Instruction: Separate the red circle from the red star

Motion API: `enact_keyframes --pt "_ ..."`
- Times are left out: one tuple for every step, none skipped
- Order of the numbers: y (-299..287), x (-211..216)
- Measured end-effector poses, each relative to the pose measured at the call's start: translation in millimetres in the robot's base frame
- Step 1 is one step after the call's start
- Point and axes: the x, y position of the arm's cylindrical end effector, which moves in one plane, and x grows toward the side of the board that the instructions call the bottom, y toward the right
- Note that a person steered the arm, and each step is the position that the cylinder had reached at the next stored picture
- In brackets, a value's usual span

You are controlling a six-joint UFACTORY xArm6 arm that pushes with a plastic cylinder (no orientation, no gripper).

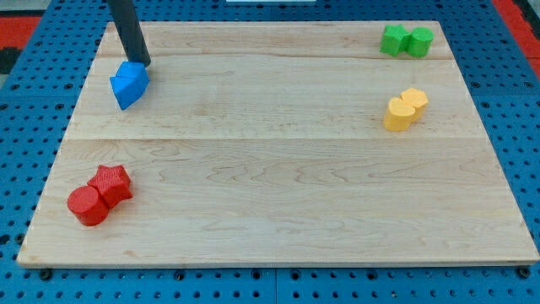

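The red circle (87, 206) lies near the board's bottom left corner. The red star (112, 183) touches it on its upper right side. My tip (141, 64) is at the view's top left, far above the red pair, and rests against the top edge of a blue block (128, 84).
A green star (392, 40) and a green round block (419, 41) sit together at the top right. Two yellow blocks (406, 109) touch at the right, below the green pair. The wooden board (278, 177) lies on a blue pegboard.
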Motion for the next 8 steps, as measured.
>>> enact_keyframes --pt "0 0" --pt "0 -10" --pt "-27 -34" --pt "-97 -39" --pt "-99 -36" --pt "-100 -26" --pt "-100 21" --pt "-100 71"
